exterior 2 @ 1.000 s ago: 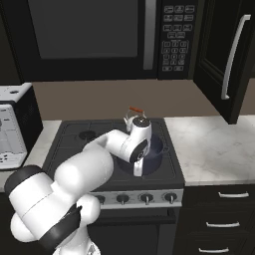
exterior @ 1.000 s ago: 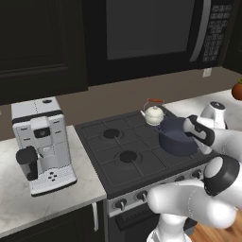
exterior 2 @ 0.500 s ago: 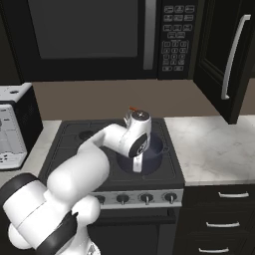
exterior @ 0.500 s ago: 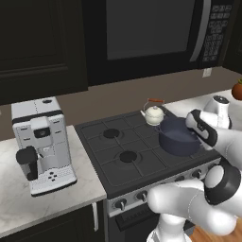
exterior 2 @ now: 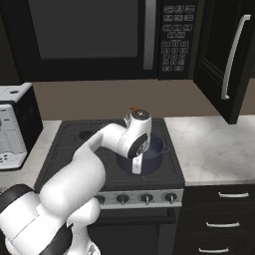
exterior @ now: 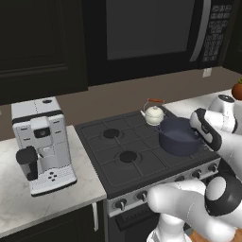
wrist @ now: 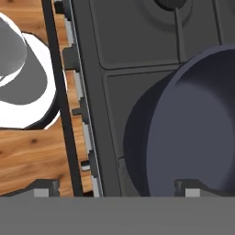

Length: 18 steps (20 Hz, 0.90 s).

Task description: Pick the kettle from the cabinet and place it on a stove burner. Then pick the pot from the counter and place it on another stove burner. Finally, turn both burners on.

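Note:
The cream-white kettle (exterior: 153, 114) stands on the stove's back right burner. The dark blue pot (exterior: 178, 136) (wrist: 193, 128) sits on the front right burner, just in front of the kettle. My gripper (wrist: 117, 190) (exterior 2: 137, 166) hangs open over the pot's near rim and the stove's front edge, holding nothing. One fingertip (wrist: 187, 188) is above the pot, the other (wrist: 46, 188) is out past the stove front. In the right base view my hand hides most of the kettle. The two left burners (exterior: 111, 133) (exterior: 127, 156) are bare. The black cabinet (exterior 2: 219, 55) is at the right.
A row of stove knobs (exterior 2: 146, 198) lines the front panel. A white coffee machine (exterior: 42, 142) stands on the left counter (exterior: 56, 198). The microwave (exterior 2: 99, 35) hangs above the stove. Marbled counter (exterior 2: 214, 149) lies right of the stove, with a red fruit (exterior: 237, 90) on it.
My hand has lifted slightly over the pot's near side, and its upper joint has drifted right. The pot and kettle have not moved.

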Motion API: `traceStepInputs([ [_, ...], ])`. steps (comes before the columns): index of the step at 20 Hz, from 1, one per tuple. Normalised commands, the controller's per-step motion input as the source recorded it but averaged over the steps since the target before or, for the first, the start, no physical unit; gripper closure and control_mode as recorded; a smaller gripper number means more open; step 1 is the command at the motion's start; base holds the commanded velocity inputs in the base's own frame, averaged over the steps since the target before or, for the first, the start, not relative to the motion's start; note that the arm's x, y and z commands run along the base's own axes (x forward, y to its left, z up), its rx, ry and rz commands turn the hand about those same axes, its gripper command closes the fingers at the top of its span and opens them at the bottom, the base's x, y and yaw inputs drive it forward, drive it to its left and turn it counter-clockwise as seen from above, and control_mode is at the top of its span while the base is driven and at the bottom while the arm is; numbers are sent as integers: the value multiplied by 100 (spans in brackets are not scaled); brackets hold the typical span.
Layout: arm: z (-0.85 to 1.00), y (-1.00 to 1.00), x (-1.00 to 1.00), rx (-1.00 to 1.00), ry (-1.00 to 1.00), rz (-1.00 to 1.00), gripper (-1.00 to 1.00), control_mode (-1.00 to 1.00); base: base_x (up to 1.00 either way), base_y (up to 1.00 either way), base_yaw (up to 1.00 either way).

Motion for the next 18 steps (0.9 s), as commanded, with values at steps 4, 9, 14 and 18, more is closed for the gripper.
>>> traceStepInputs([
  [4,9,0,-34,0,-1,-2,-100,-100,0,0,0],
  [9,10,0,-35,0,-2,-3,-100,-100,0,0,0],
  [14,6,0,-36,0,-7,-3,-100,-100,0,0,0],
  [18,0,0,-55,1,-8,-5,-100,-100,0,0,0],
])
